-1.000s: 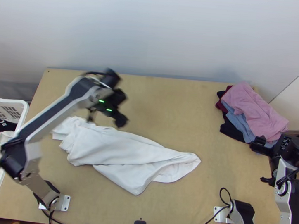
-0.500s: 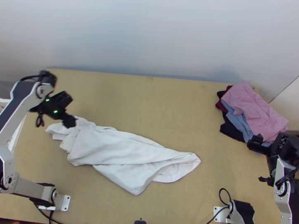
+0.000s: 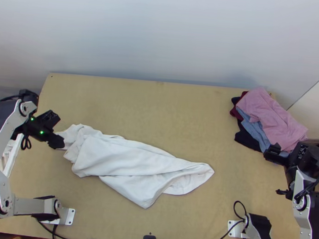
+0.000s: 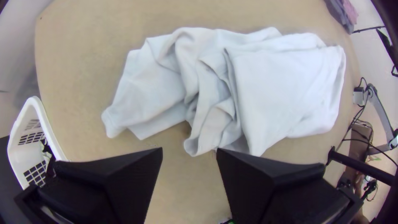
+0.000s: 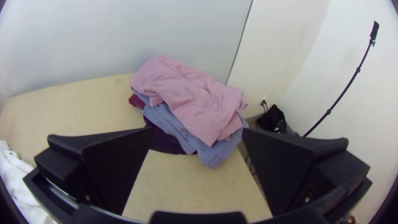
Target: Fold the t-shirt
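The white t-shirt [image 3: 129, 161] lies bunched in a long slanting heap left of the table's middle, its left end crumpled. My left gripper [image 3: 57, 133] is at the shirt's left end, above the table's left side. In the left wrist view that gripper [image 4: 189, 152] stands open, and the crumpled shirt [image 4: 273, 87] lies beyond its fingertips. My right gripper [image 3: 275, 170] is at the right side, near the stack of clothes. In the right wrist view the right gripper [image 5: 197, 132] is open, with nothing between its fingers.
A stack of clothes with a pink one [image 3: 270, 115] on top lies at the table's far right corner. A white basket [image 3: 13, 152] holding clothes stands at the left edge. Bare table [image 3: 173, 116] stretches behind the shirt.
My left gripper has moved left and a little nearer, from above the shirt to beyond its left end. The right arm has barely moved, and the shirt lies much the same.
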